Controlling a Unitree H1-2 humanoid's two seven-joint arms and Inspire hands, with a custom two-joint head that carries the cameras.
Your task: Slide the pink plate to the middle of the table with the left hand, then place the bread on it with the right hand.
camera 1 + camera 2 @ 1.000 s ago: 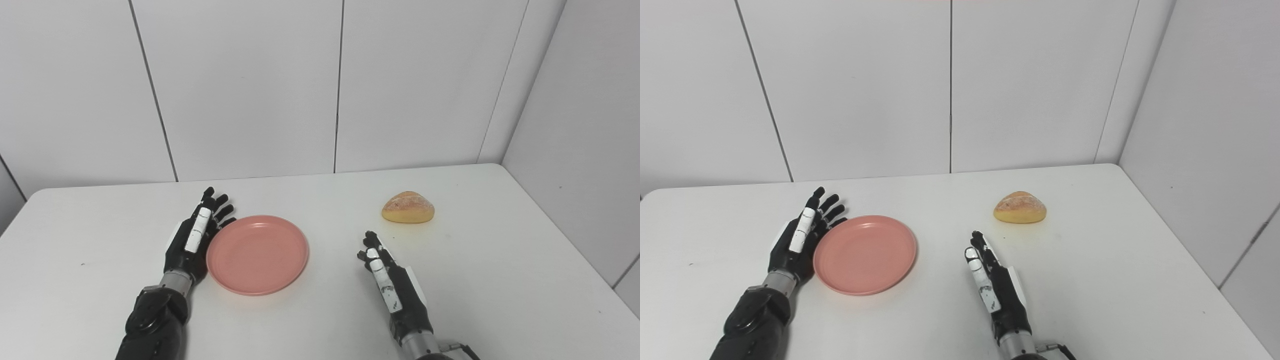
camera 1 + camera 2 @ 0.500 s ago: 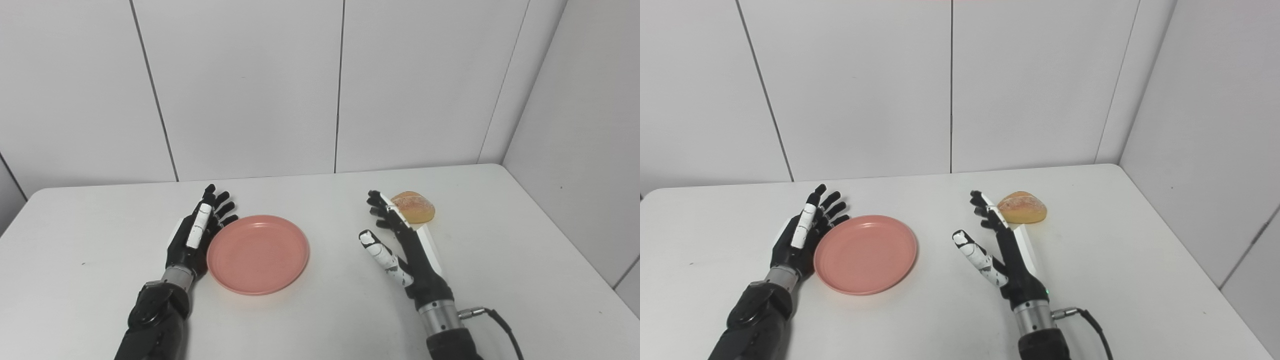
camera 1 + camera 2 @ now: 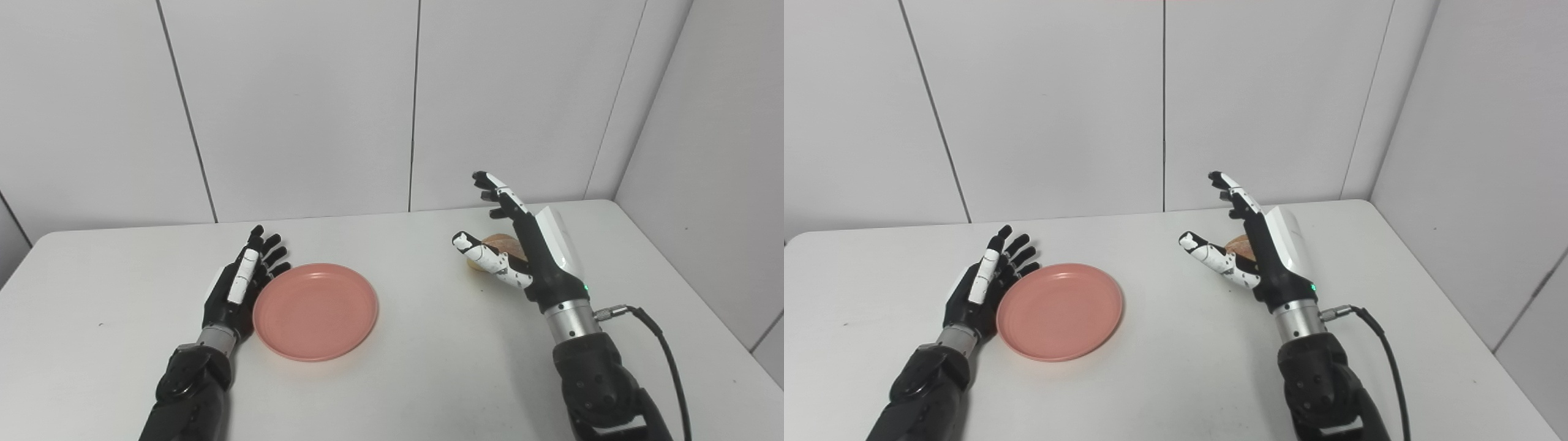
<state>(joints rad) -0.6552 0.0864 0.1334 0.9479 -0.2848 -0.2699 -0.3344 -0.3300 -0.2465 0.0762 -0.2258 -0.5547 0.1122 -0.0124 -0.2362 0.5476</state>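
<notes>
Resting flat on the white table (image 3: 392, 380), the pink plate (image 3: 315, 310) was a shallow round dish of smooth, matte salmon colour with a low raised rim, and nothing lay on it. It sat on the left half of the table, somewhat toward the near edge. The left hand (image 3: 239, 286) lay along the plate's left edge, palm turned toward it and fingers (image 3: 269, 256) stretched out and spread, so the hand was open and held nothing; its side appeared to be touching or just beside the rim, though which could not be told. The bread (image 3: 503, 242) was a small rounded loaf, golden-brown on its crust and paler yellow along its lower edge, sitting on the table toward the right and farther back than the plate, well apart from it. Most of it was hidden behind the right hand (image 3: 520, 245), which stood raised in front of the loaf with its fingers pointing up and away and its thumb (image 3: 487, 257) held out to the left, across the loaf. That hand was open too, its fingers apart and closed on nothing. A black cable (image 3: 658, 343) ran from the right wrist toward the bottom edge. Plain white wall panels (image 3: 294, 104) stood behind the table.
</notes>
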